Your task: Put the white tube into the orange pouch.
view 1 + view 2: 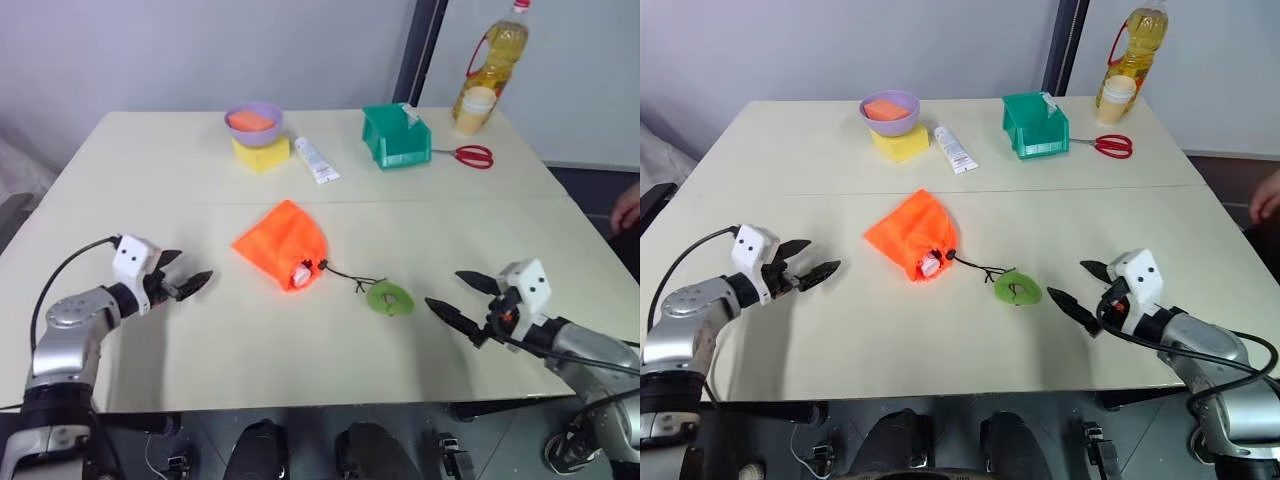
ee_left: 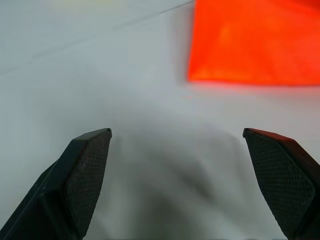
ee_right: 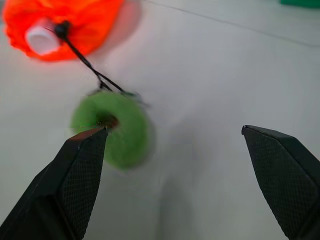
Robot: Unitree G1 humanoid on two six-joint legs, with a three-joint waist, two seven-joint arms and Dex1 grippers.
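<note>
**Tube sits in pouch mouth as both arms hang wide over pale desk**

While the bright orange fabric drawstring pouch (image 1: 279, 246) lies near the middle of the cream-coloured desk (image 1: 150, 190), the pale cap of the slim white plastic tube (image 1: 300, 274) pokes from its gathered mouth, the rest of the tube hidden inside the fabric. A thin black cord (image 1: 345, 274) trails from the mouth to a small round green disc (image 1: 389, 298) lying flat just beside it.

The left gripper (image 1: 187, 279) hovers over bare desk well apart from the pouch, its two black fingers spread wide and holding nothing. The right gripper (image 1: 462, 299) hangs near the green disc on the opposite side, fingers likewise spread wide and empty.

Along the far edge of the desk stand a lilac bowl (image 1: 254, 119) holding a salmon-orange lump, resting on a yellow sponge block (image 1: 262, 154); a flatter white tube with grey print (image 1: 316, 160) beside them; a green plastic bin (image 1: 395, 136); red-handled scissors (image 1: 472, 155); and a bottle of yellow oil (image 1: 492, 65) at the corner. A faint seam crosses the desk's width. Behind it rises a plain grey-white wall with a dark vertical post (image 1: 420, 50). A person's hand (image 1: 627, 209) shows at the right margin.
</note>
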